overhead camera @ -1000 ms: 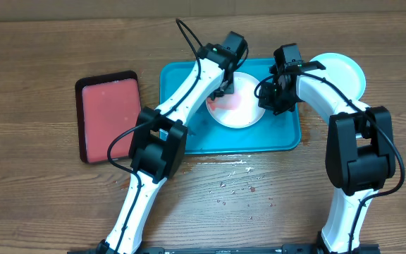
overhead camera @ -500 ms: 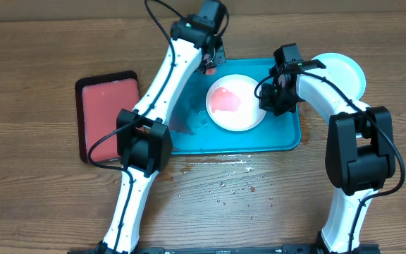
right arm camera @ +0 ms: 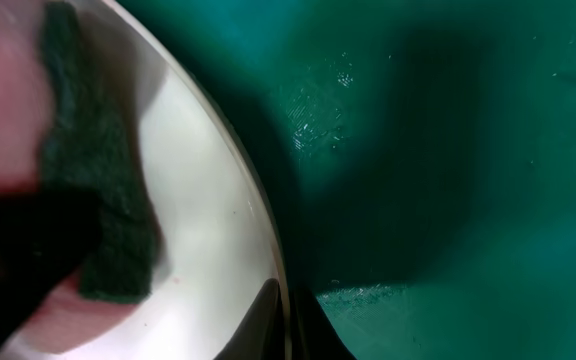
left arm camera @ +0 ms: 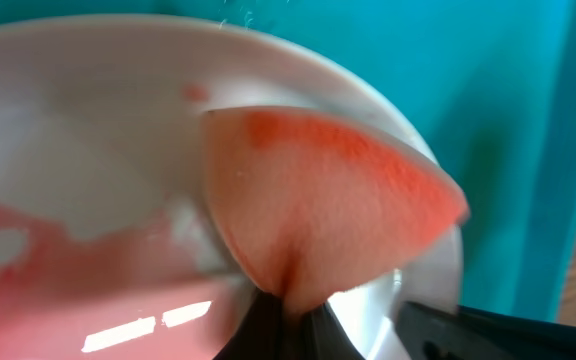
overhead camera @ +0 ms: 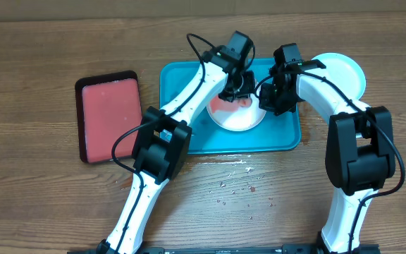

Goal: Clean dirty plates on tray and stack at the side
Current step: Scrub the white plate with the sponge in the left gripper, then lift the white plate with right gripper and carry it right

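Observation:
A white plate (overhead camera: pixel 240 118) with a red smear lies in the turquoise tray (overhead camera: pixel 182 134). My left gripper (overhead camera: pixel 237 88) is over the plate's far side, shut on a pink sponge (left arm camera: pixel 318 210) that presses on the smeared plate (left arm camera: pixel 88 150). My right gripper (overhead camera: pixel 268 102) is shut on the plate's right rim (right arm camera: pixel 208 220), one finger on each side of the edge (right arm camera: pixel 288 320). The sponge's green scouring side (right arm camera: pixel 98 200) shows in the right wrist view. A pale plate (overhead camera: pixel 340 70) lies on the table right of the tray. No yellow-green plate is in view.
A smaller black-rimmed tray with a red inside (overhead camera: pixel 108 116) lies left of the turquoise tray. Water drops (overhead camera: pixel 238 180) dot the table in front of the tray. Tray floor (right arm camera: pixel 448 150) shows right of the plate's rim.
My left gripper, which had moved off the plate to the tray's back edge with the sponge, is back on the white plate. The right gripper has kept its hold on the rim.

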